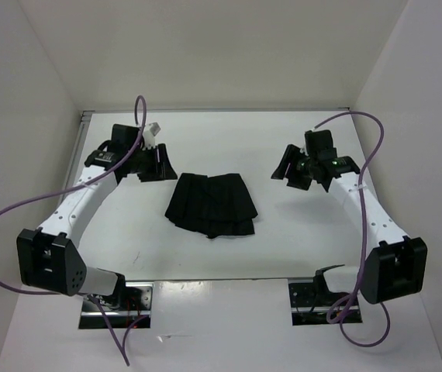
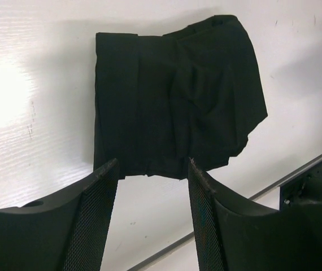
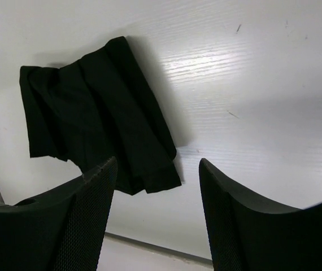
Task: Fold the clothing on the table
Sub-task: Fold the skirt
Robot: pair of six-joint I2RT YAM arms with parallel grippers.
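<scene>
At near edge of worktop (image 1: 229, 262), left arm base (image 1: 116, 298) & right arm base (image 1: 322, 298) are sitting side by side. Farther in, abt mid-worktop, the clothing (image 1: 210, 203) is lying flat as a folded, layered bundle. Its pleats are running near-to-far, w/ stepped hem edges showing on the near side. Left fingers (image 1: 153, 164) are hanging just beside its far-left corner, spread apart w/ nothing btwn them. Left wrist view is showing the fabric's edge right past the two tips; they're not touching it. Right fingers (image 1: 289, 170) are hanging off to the right, well apart from the garment, also spread wide & gripping nothing. Right wrist view is showing the fabric lying off to one side of the gap. Beyond, white walls (image 1: 221, 54) are closing in the back.
</scene>
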